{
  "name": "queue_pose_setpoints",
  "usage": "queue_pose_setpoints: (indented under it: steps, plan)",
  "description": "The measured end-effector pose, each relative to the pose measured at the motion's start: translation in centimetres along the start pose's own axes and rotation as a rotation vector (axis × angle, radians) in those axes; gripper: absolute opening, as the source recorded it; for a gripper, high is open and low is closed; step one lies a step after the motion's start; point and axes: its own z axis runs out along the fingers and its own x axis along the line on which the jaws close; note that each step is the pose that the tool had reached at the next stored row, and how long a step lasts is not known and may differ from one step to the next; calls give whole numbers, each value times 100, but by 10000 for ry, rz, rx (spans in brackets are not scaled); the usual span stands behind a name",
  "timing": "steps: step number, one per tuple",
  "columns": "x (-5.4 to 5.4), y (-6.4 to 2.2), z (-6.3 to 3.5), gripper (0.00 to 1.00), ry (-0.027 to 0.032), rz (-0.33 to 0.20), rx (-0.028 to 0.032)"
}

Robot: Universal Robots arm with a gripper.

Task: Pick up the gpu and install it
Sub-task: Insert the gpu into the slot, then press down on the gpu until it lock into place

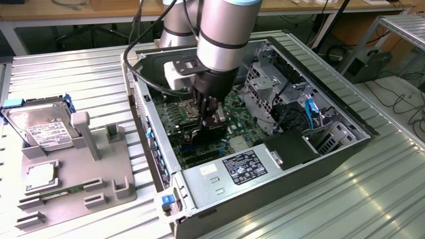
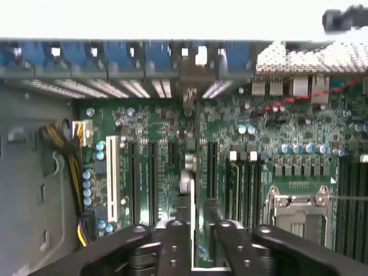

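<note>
Though too small to read, white label (image 1: 244, 167) on power supply (image 1: 226, 174) inside open computer case (image 1: 345, 144). Fingers (image 2: 172, 247) open around gpu (image 2: 192, 178), thin, dark, edge-on, standing upright over green motherboard (image 2: 276, 144) among black slots (image 2: 142, 181). Beside case on tabletop (image 1: 79, 74), grey tray (image 1: 113, 169) with hard drive (image 1: 40, 127), white-labelled.

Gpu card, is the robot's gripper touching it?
Not touching. The wrist view shows the fingers of the gripper open around the thin gpu, seen edge-on between them.
</note>
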Motion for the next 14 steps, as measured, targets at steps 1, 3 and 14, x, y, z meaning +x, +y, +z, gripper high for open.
queue_pose_setpoints:
  steps: [1,3,14]
  plan:
    - [0,-50,-2,19,0,-1,-66]
    - [0,-147,-5,11,-3,0,-209]
    - [1,-199,-7,11,-5,0,-274]
